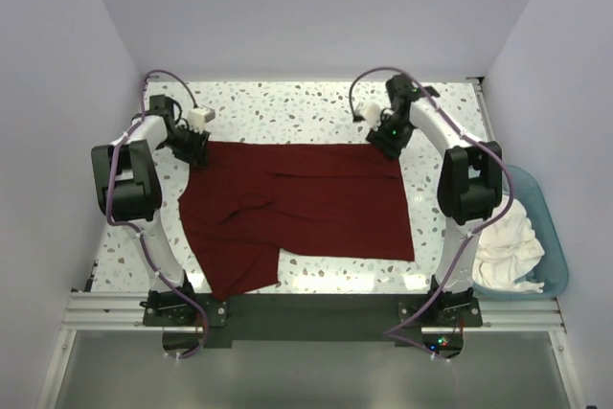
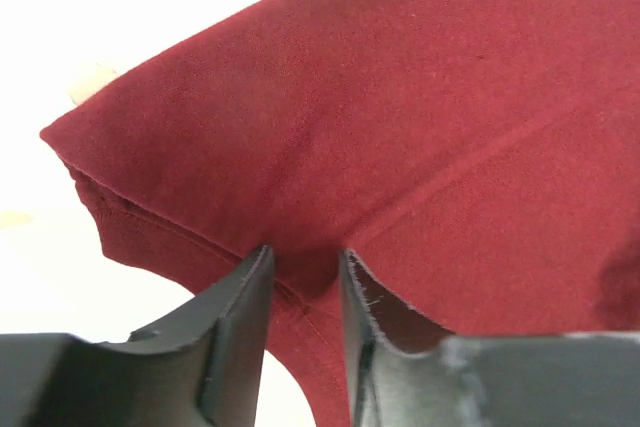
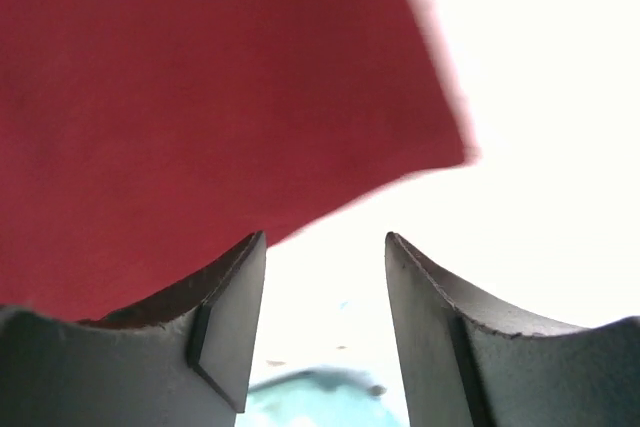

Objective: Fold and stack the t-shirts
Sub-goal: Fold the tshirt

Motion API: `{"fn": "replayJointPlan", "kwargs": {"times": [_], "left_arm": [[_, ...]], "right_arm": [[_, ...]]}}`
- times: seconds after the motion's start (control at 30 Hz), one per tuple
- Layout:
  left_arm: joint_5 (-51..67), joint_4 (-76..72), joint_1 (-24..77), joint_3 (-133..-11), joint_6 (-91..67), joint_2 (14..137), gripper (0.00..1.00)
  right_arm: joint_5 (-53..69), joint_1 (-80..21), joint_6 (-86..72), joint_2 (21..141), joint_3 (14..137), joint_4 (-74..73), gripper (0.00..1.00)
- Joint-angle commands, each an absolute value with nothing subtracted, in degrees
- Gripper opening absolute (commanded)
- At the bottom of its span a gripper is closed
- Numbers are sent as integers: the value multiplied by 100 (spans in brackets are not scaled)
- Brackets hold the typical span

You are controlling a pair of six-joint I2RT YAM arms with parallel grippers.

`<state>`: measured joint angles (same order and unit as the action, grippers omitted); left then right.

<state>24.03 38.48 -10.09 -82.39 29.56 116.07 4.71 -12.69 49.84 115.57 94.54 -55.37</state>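
Observation:
The maroon t-shirt [image 1: 306, 208] lies spread over the speckled table, partly folded, with a flap hanging toward the near left. My left gripper [image 1: 198, 152] is at its far left corner. In the left wrist view the gripper [image 2: 305, 257] is opening over the maroon cloth [image 2: 400, 97] at the hem. My right gripper [image 1: 387, 147] is at the far right corner. In the right wrist view it [image 3: 325, 237] is open and empty, and the maroon cloth's [image 3: 200, 77] edge lies just beyond its left finger. The white t-shirt [image 1: 508, 237] lies crumpled in the tub.
The light blue plastic tub [image 1: 554, 241] stands off the table's right edge, beside the right arm's base. It shows as a blurred blue shape low in the right wrist view [image 3: 320, 397]. Bare table [image 1: 287, 107] lies behind the shirt. White walls enclose three sides.

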Motion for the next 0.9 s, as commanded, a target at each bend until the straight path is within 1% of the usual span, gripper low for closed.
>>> {"fn": "replayJointPlan", "kwargs": {"times": [0.0, 0.1, 0.2, 0.37, 0.57, 0.63, 0.67, 0.7, 0.77, 0.8, 0.87], "left_arm": [[2724, 3929, -1107, -8446, 2962, 11320, 39], [2733, 4051, -1099, -8937, 2874, 11636, 41], [2672, 4166, -1116, -9316, 2874, 11953, 43], [2628, 4184, -1099, -9536, 2839, 12234, 45], [2531, 4131, -1099, -9449, 2813, 12375, 45], [2505, 4122, -1099, -9405, 2804, 12419, 45], [2479, 4105, -1099, -9387, 2812, 12428, 45], [2444, 4087, -1107, -9361, 2812, 12445, 45], [2391, 4104, -1107, -9334, 2847, 12489, 44], [2356, 4113, -1107, -9334, 2856, 12498, 43], [2460, 4148, -1099, -9325, 2944, 12446, 43]], "right_arm": [[1099, -888, 4158, 11785, 10589, -5819, 51], [906, -888, 4148, 12102, 10810, -5590, 47], [844, -888, 4481, 12488, 11169, -5598, 45], [896, -896, 4886, 12770, 11338, -5739, 45], [747, -1010, 5291, 12814, 11039, -5538, 46], [712, -1028, 5344, 12858, 11030, -5441, 43], [677, -1046, 5344, 12884, 11030, -5414, 41], [659, -1046, 5387, 12902, 11056, -5388, 36], [537, -1072, 5458, 12964, 11057, -5370, 31], [493, -1064, 5519, 12981, 11057, -5335, 30], [405, -1063, 5607, 13034, 11074, -5309, 30]]}}
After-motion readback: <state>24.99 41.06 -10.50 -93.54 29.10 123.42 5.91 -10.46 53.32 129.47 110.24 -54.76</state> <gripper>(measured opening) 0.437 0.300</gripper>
